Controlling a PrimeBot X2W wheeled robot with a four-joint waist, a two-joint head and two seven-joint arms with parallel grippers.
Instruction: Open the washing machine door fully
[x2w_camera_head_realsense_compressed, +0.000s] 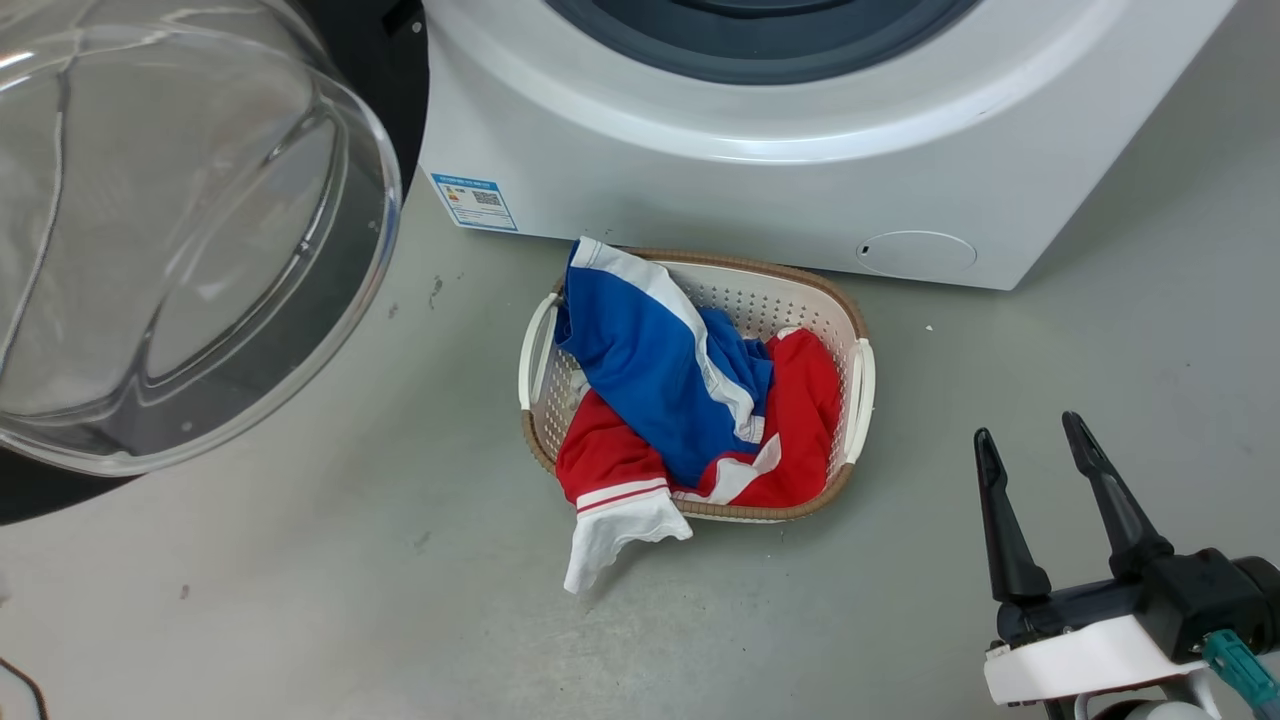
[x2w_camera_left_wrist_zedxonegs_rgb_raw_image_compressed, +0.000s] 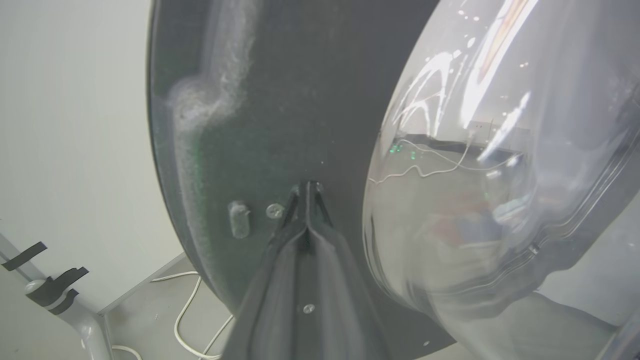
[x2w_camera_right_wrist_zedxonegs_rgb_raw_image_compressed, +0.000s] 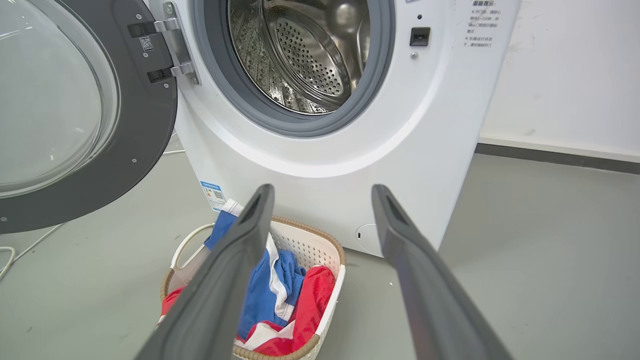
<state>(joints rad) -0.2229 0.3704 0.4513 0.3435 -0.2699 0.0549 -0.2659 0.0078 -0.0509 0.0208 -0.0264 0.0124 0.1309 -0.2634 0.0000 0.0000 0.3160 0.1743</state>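
The washing machine door stands open at upper left. The left hand, fingers together, touches its dark inner face; the right hand, fingers apart, is at lower right.

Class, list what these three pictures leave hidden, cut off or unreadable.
- Head view: the washing machine door runs off the left edge.
- Left wrist view: the door runs off the top edge.
- Head view: blue sticker print, too small.
- Right wrist view: basket floor, covered by clothes.

Grey floor: washing machine, basket w/ clothes, white cable.
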